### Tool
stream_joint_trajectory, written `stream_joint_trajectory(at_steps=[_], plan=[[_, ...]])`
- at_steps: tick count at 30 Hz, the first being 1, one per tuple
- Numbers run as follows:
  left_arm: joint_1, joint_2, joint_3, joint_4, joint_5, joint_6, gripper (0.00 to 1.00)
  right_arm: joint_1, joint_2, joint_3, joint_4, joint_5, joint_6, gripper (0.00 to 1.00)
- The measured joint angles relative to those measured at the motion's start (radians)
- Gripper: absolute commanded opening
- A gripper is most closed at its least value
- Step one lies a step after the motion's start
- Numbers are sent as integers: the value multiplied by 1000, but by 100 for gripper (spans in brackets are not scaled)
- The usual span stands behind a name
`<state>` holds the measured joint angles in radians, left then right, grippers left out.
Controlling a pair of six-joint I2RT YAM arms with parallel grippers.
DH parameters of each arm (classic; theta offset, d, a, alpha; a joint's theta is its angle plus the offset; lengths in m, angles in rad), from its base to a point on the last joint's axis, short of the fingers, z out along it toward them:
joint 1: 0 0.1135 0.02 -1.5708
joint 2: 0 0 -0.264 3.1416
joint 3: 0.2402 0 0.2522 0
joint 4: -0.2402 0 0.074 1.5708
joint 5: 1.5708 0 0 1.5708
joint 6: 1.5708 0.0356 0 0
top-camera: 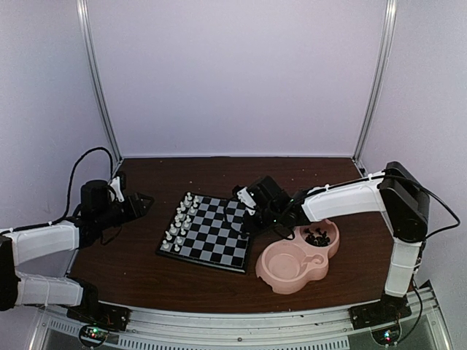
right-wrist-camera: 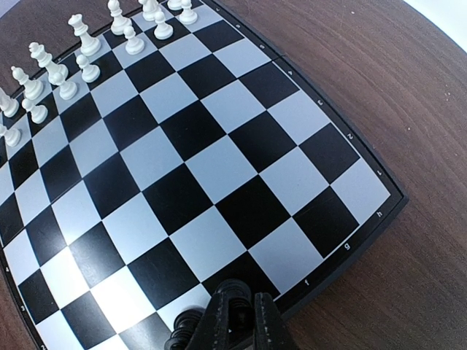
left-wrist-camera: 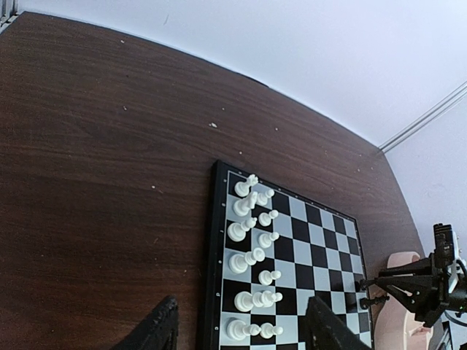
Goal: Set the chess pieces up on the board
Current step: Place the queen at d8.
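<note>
right gripper (right-wrist-camera: 241, 299) with fingers pressing together over the edge of the small black and pale grey checked chessboard (right-wrist-camera: 219, 146), tiny black plastic chessmen (right-wrist-camera: 186, 332) just beside them, whether held we cannot tell, we are seeing white plastic chessmen (right-wrist-camera: 73, 58) standing in two rows at the opposite edge, left gripper (left-wrist-camera: 241, 332) hanging open near them

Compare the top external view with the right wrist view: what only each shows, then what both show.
Only top external: the pink dish holding black pieces, and the open left hand. Only right wrist: two black pieces on the board's edge row beside the shut right hand; whether held is unclear. Both: the board and the white pieces in two rows.
</note>
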<state>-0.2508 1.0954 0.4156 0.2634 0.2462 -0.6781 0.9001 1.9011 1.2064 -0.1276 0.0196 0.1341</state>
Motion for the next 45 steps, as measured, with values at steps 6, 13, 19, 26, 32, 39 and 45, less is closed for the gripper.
stream_joint_trajectory(at_steps=[6,13,19,26,32,39,45], plan=[[0,0,0,0,0,0,59,0,0,1,-12,3,-1,15],[0,0,2,-1,0,0,59,0,8,17,-25,5,-4,18],[0,0,2,-2,0,0,60,0,9,19,-27,8,-8,24],[0,0,4,-2,0,0,60,0,9,19,-31,11,-7,30],[0,-2,4,-3,0,2,60,0,5,18,-34,27,-3,34],[0,-4,5,-3,-1,7,60,0,-109,-41,-22,80,0,40],[0,-4,5,-3,-1,8,60,0,-256,-134,1,204,39,35]])
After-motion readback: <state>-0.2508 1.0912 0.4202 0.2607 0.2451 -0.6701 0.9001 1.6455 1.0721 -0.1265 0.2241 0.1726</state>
